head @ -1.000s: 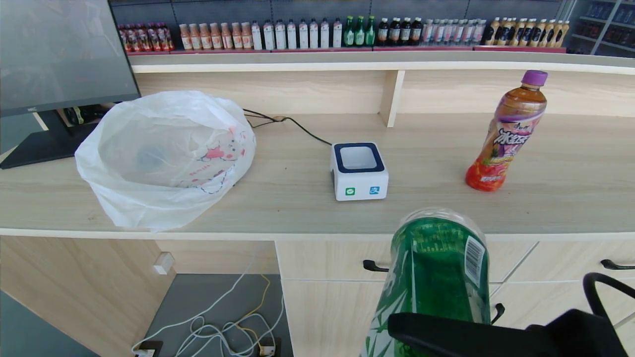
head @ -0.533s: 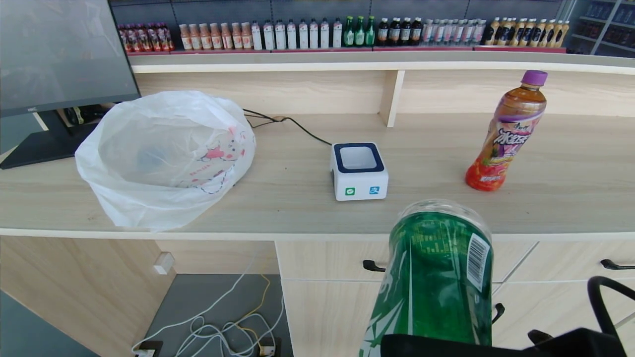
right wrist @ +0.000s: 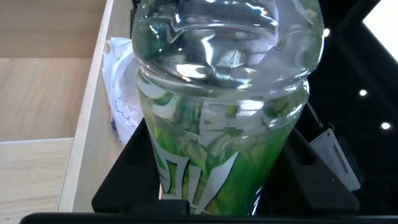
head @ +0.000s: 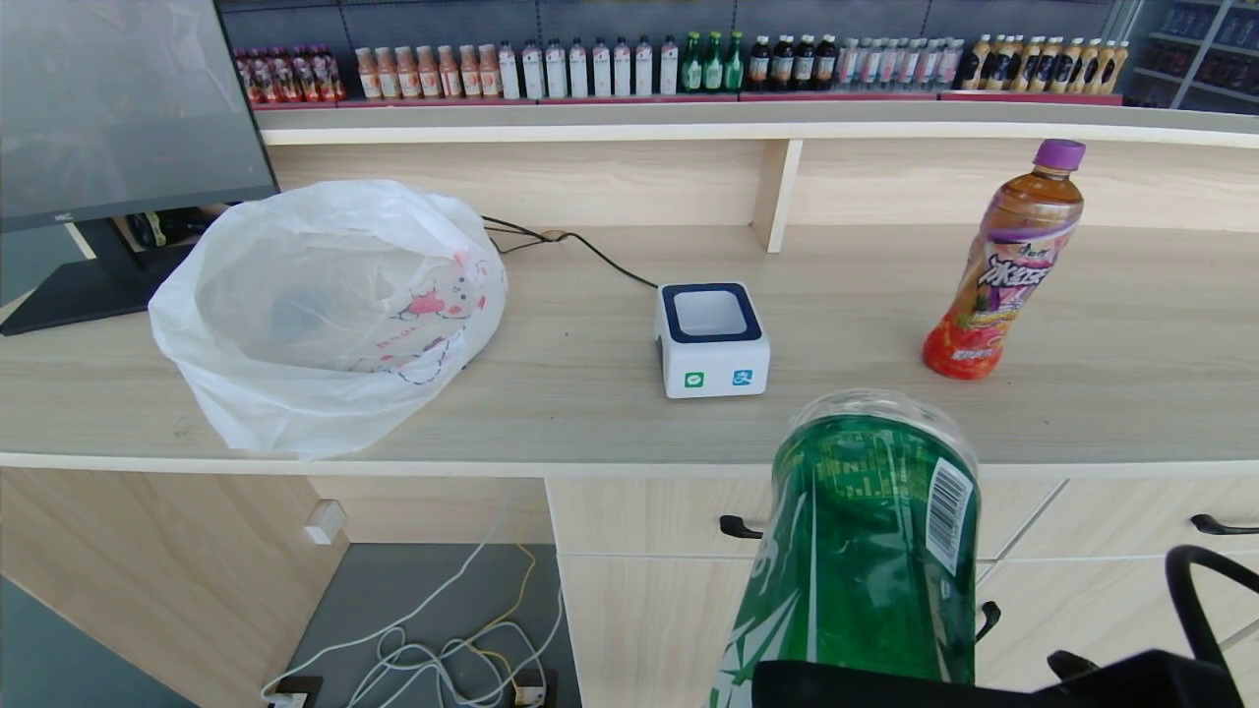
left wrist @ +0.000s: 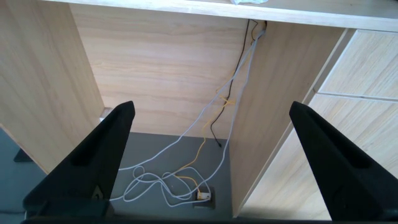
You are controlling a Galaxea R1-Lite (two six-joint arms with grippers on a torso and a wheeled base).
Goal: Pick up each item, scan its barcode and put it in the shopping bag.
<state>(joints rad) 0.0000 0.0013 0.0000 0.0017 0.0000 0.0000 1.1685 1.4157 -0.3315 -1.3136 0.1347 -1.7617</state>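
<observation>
On the pale wooden counter (head: 590,413) in the head view stand one white scanner (head: 711,339), one white shopping bag (head: 325,305) and one tea bottle (head: 1008,261) with a purple cap. Taking the scanner as the centre of the clock, the bag lies at 9 o'clock with its mouth open upward; the tea bottle stands upright at about 3 o'clock, well apart from the scanner; one dark monitor (head: 118,98) sits at 10 o'clock, behind the bag. A second bottle, the green bottle (head: 866,551), is at 5 o'clock, off the counter and in front of its near edge, held with its clear rounded end up. That makes two bottles at the counter, one standing and one held; a long row of further bottles (head: 679,64) lines the back shelf at 12 o'clock, too many to count surely.

The right gripper (head: 885,683) is clamped across the lower part of the green bottle. The head view gives the bottle's white barcode patch (head: 946,516), turned to the bottle's right side. The right wrist view gives the green bottle (right wrist: 217,143) from close by, its clear lobed end and green label between the black fingers (right wrist: 134,168), with a bit of the bag beyond the counter edge.

The left gripper (left wrist: 211,165) hangs low in front of the cabinet; its two fingers (left wrist: 93,168) are spread wide, with nothing between them; past them the left wrist view shows loose cables (left wrist: 186,168) running down to the floor under the counter.
</observation>
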